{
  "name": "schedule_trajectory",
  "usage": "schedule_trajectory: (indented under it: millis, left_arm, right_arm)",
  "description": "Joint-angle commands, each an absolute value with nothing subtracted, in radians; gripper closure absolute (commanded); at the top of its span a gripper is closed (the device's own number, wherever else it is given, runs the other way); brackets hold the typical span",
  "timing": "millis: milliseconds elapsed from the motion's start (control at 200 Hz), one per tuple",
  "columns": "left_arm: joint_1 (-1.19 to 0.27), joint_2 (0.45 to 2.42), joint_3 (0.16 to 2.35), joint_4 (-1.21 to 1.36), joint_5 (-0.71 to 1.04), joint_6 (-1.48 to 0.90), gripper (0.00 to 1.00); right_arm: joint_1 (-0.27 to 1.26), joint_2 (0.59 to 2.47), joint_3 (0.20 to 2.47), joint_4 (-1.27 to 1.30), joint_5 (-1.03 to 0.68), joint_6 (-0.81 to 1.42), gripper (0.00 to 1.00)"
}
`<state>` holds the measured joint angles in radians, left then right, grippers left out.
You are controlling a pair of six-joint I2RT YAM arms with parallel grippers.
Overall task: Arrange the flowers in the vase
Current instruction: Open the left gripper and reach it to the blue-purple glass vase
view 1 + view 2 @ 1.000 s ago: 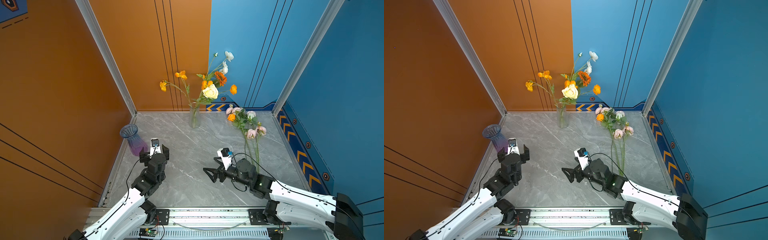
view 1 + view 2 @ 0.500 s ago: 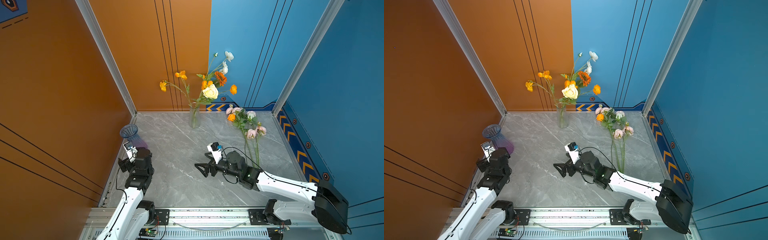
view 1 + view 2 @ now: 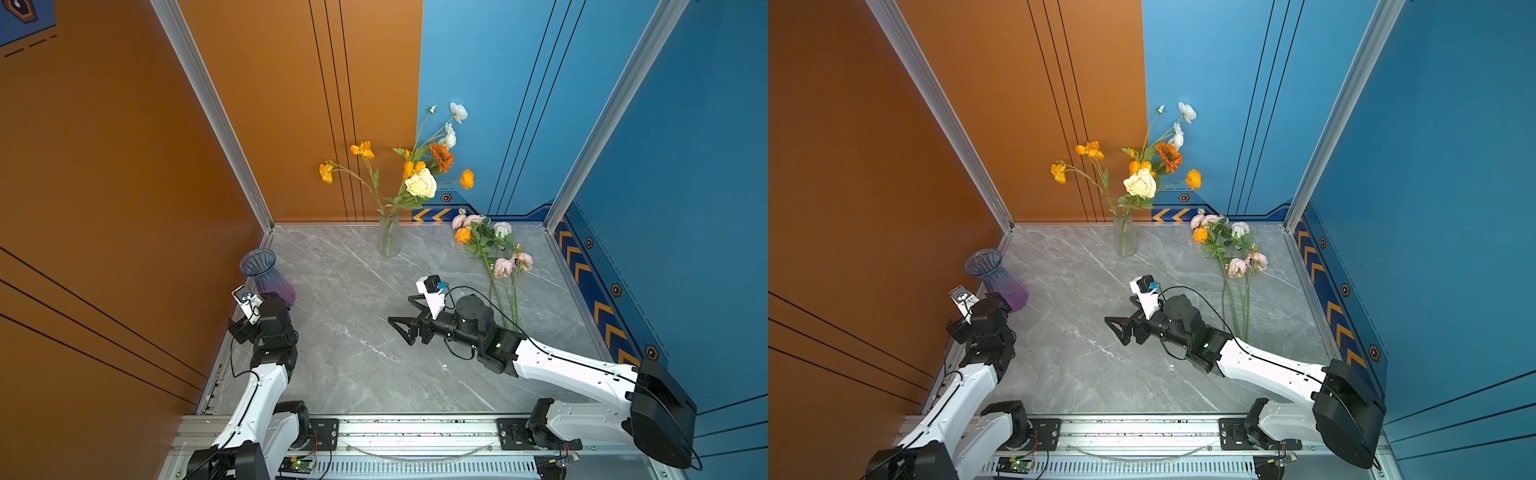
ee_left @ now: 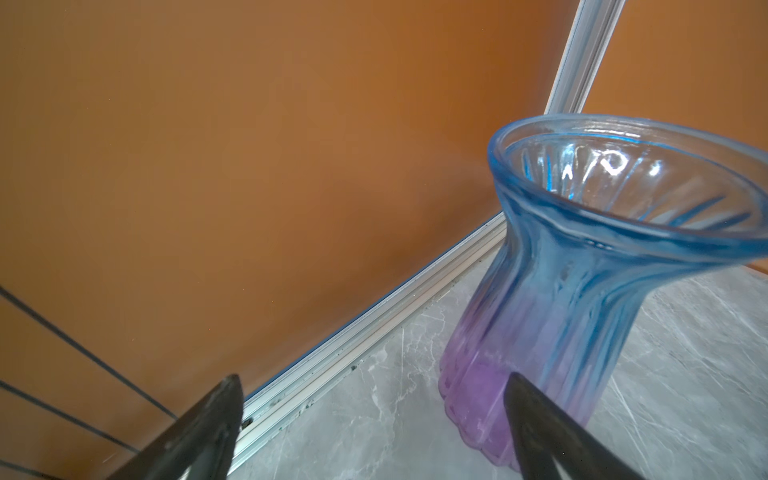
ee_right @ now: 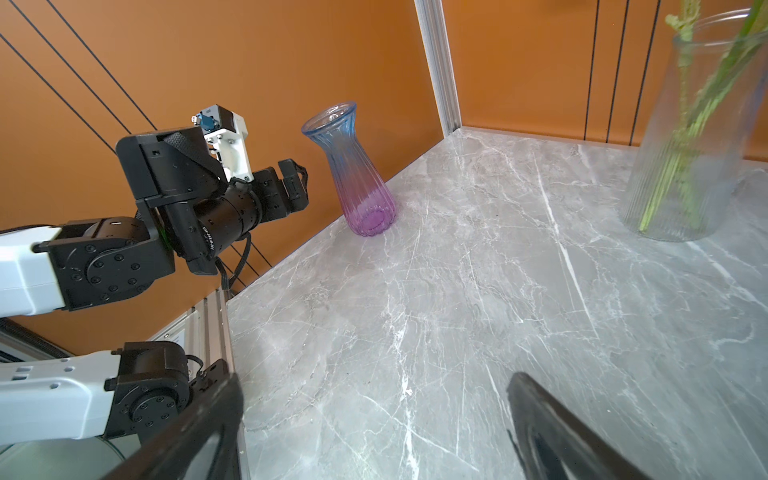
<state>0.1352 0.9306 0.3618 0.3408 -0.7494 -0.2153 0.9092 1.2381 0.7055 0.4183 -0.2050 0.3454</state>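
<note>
Loose flowers (image 3: 494,257) (image 3: 1235,259) with pink, cream and orange blooms lie on the grey table at the back right, stems towards the front. An empty blue-to-purple ribbed vase (image 3: 268,276) (image 3: 995,277) (image 4: 582,291) (image 5: 357,174) stands upright by the orange left wall. My left gripper (image 3: 255,313) (image 3: 976,311) (image 4: 374,378) (image 5: 297,183) is open just in front of this vase, not touching it. My right gripper (image 3: 401,309) (image 3: 1119,309) (image 5: 374,376) hovers open and empty over mid-table, left of the flower stems.
A tall clear vase (image 3: 389,232) (image 3: 1124,232) (image 5: 685,137) holding several orange, white and cream flowers stands at the back centre. Orange wall (image 4: 249,166) and aluminium rail (image 4: 353,332) run close along the left arm. Blue wall bounds the right.
My left arm has swung further left, in front of the blue-purple vase by the wall. The right gripper has slid left, away from the lying flowers. Both stayed open.
</note>
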Motion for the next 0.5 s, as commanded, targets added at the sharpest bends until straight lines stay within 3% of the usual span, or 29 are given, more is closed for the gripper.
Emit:
schedule_trajectory:
  millis: [0,495]
  left_arm:
    - [0.15,0.991,0.396,0.439,-0.636,-0.23,0.02]
    - [0.208,1.282,0.547,0.608,-0.575,-0.167,0.02]
  right_arm:
    - [0.905,1.237,0.721,0.407,-0.223,0.351,0.0]
    - [0.876,1.312,0.803,0.39,-0.305,0.355,0.0]
